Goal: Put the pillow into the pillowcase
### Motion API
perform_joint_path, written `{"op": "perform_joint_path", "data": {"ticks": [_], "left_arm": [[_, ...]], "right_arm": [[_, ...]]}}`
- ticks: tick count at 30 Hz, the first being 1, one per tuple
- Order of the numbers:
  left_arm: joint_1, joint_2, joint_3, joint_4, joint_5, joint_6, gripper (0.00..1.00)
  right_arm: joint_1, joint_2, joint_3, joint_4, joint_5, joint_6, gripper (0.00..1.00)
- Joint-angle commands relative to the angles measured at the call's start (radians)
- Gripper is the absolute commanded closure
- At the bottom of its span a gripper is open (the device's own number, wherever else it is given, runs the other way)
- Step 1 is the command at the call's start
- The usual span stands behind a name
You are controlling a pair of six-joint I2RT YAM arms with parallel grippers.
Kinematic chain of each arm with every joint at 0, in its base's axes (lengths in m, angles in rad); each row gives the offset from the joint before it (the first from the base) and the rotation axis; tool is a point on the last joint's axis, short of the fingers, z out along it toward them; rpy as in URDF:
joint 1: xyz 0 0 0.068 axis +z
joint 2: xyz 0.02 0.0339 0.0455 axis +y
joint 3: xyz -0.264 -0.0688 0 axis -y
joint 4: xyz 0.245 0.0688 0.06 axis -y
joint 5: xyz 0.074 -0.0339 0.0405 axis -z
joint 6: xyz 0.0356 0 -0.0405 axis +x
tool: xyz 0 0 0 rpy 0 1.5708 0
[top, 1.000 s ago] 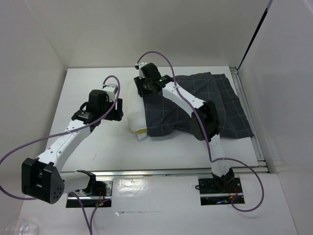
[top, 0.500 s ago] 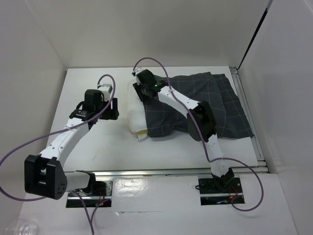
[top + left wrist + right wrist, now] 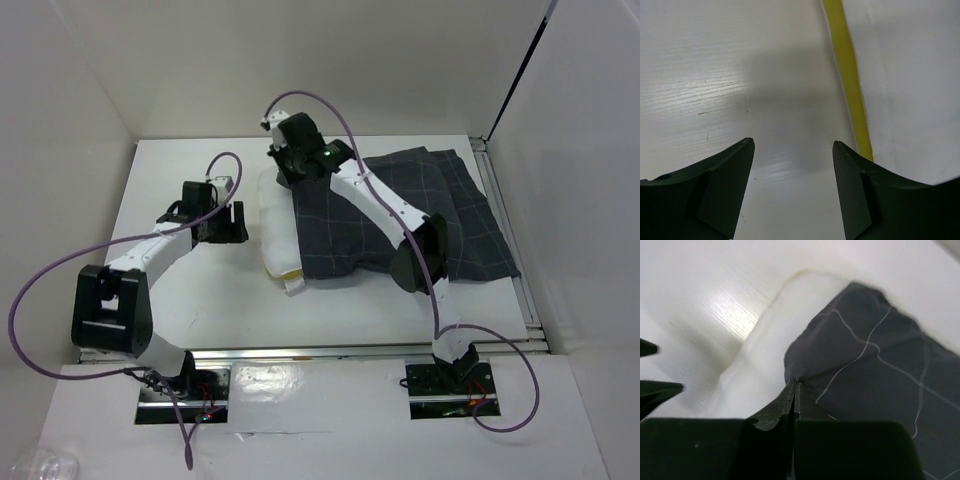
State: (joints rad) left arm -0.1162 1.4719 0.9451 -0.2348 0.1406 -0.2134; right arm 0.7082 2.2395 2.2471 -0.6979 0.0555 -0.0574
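The right end effector [image 3: 795,390] was pinched shut on the hem of the charcoal checked pillowcase [image 3: 870,390], right at the fabric's corner, with the white pillow [image 3: 760,365] lying just beyond and beneath its tips. The left end effector [image 3: 792,192] stood open and empty over the bare worktop [image 3: 715,60], with the pillow's yellow band [image 3: 849,75] just ahead of one finger. Most of the pillow appeared to sit inside the case, with one strip showing at the mouth. To finish well, the right arm would probably need to draw the hem over that exposed strip with a firm pinch, while the left braced the pillow's edge so it did not slide along.
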Motion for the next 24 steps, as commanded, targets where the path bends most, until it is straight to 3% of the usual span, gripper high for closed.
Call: {"op": "perform_joint_path", "data": {"ticks": [1,12,18,24], "left_arm": [[0.048,0.077,0.056,0.049,0.074,-0.044,0.23],[0.115,0.307,0.228,0.052,0.290,-0.087,0.25],[0.124,0.357,0.274,0.080,0.341,-0.130,0.26],[0.124,0.441,0.303,0.115,0.421,-0.176,0.28]], "right_arm": [[-0.001,-0.113,0.141,-0.084,-0.051,-0.018,1.00],[-0.065,-0.303,0.049,-0.086,0.012,-0.009,1.00],[-0.096,-0.379,0.019,-0.077,0.079,-0.035,1.00],[-0.165,-0.426,0.043,-0.055,-0.018,-0.045,1.00]]}}
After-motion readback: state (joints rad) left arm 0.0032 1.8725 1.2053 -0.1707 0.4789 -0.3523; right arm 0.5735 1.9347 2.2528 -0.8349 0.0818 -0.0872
